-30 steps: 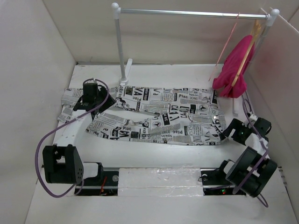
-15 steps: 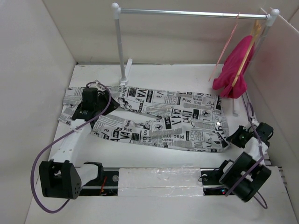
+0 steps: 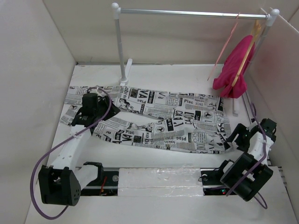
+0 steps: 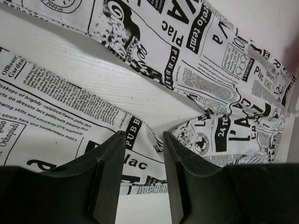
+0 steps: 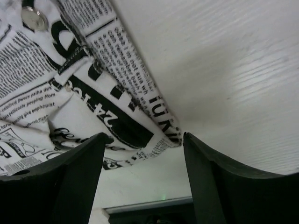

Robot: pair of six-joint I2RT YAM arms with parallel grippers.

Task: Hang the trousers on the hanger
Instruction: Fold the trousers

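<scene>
Straightening step, by my read: trousers (image 3: 168,121) flat across table (image 3: 154,74), legs to 9 o'clock; left gripper (image 4: 142,140) narrow over a leg, grip unclear; right gripper (image 5: 145,137) wide at waistband corner; next needs hanger (image 3: 224,46), on rail (image 3: 187,13) at 1 o'clock.

The counter (image 3: 163,77) is plain white with a faint wood grain. The trousers (image 3: 177,122) are spread pretty much flat across most of it, waist end over at the right, close to that edge, with both legs running off to the left. The legs split into a V with a wedge of bare counter between them. The legs reach about equally far left, and the front one is a bit rumpled. There's a little metal button (image 5: 32,17) at the waist. The clothes rack's left foot (image 3: 125,80) stands right at the trousers' back edge.
</scene>
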